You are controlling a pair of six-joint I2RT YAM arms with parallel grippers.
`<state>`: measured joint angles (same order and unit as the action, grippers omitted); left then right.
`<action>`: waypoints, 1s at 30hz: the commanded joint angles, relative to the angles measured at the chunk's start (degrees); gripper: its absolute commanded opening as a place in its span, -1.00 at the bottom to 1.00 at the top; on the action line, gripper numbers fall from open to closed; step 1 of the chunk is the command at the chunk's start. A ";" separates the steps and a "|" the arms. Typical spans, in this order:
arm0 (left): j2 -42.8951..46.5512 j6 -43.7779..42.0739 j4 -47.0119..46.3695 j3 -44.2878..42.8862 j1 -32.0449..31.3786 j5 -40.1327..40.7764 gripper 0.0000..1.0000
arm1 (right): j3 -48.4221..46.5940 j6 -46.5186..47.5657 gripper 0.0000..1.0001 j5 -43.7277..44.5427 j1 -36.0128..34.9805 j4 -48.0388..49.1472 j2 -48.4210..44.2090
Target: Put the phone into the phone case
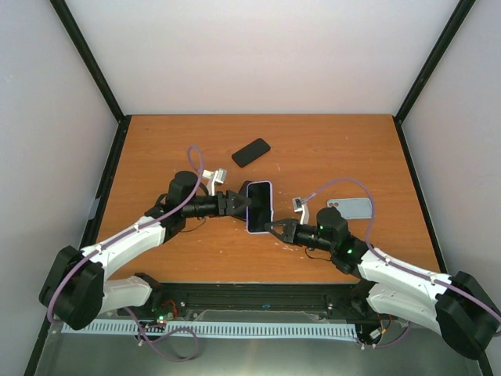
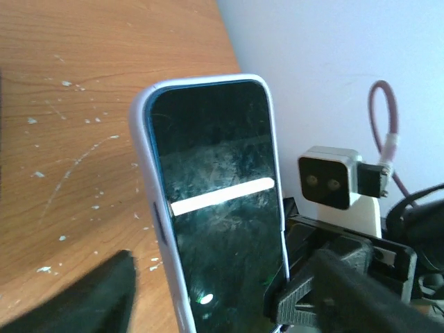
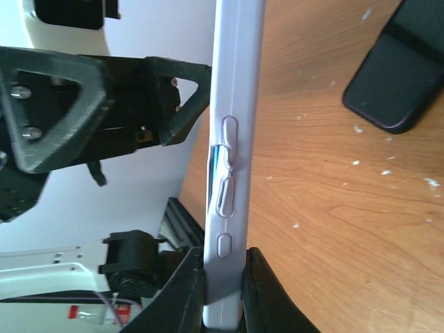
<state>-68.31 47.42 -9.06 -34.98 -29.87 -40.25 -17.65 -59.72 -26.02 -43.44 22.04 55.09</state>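
The phone [image 2: 215, 208], dark screen up, sits inside a pale lavender phone case [image 2: 149, 180] and is held above the table between the two arms [image 1: 259, 207]. In the right wrist view the case [image 3: 232, 104] is seen edge-on, and a sliver of the phone's blue edge [image 3: 218, 158] shows beside the side buttons. My right gripper [image 3: 223, 260] is shut on the cased phone's near end [image 1: 275, 225]. My left gripper [image 2: 208, 305] is open, at the phone's left long edge.
A second black phone [image 1: 250, 152] lies on the wooden table [image 1: 156, 149] behind the grippers; it also shows in the right wrist view [image 3: 399, 76]. A grey case [image 1: 349, 207] lies at the right, by the right arm's purple cable.
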 commanded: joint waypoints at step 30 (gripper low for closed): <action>-19.17 -6.48 11.39 -9.10 4.64 18.26 0.99 | -3.12 10.30 -0.82 -0.05 15.77 -1.37 18.80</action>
<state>-84.31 42.00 5.19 -40.82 -25.61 -22.09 -20.47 -50.39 -25.58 -28.73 14.83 73.30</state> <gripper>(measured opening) 0.995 0.096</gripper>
